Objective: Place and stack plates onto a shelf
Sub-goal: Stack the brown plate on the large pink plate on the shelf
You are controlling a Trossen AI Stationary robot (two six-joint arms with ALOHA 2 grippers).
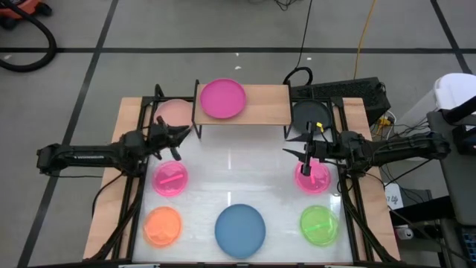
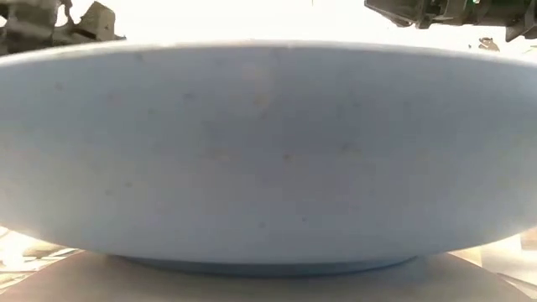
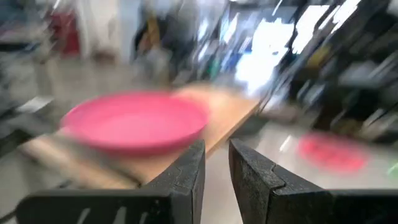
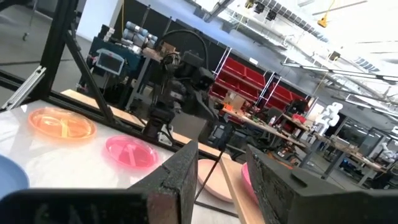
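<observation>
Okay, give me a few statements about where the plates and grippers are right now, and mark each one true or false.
1. A magenta plate lies on the shelf. True.
2. The blue plate is stacked on the shelf. False: it lies on the table, at the near edge between the orange plate and the green plate.
3. The left gripper holds a plate. False: its fingers grip nothing, in the air near the shelf's left end.
4. The right gripper is over a hot pink plate. True.
5. The dark grey plate sits beside the shelf's right end. True.
</observation>
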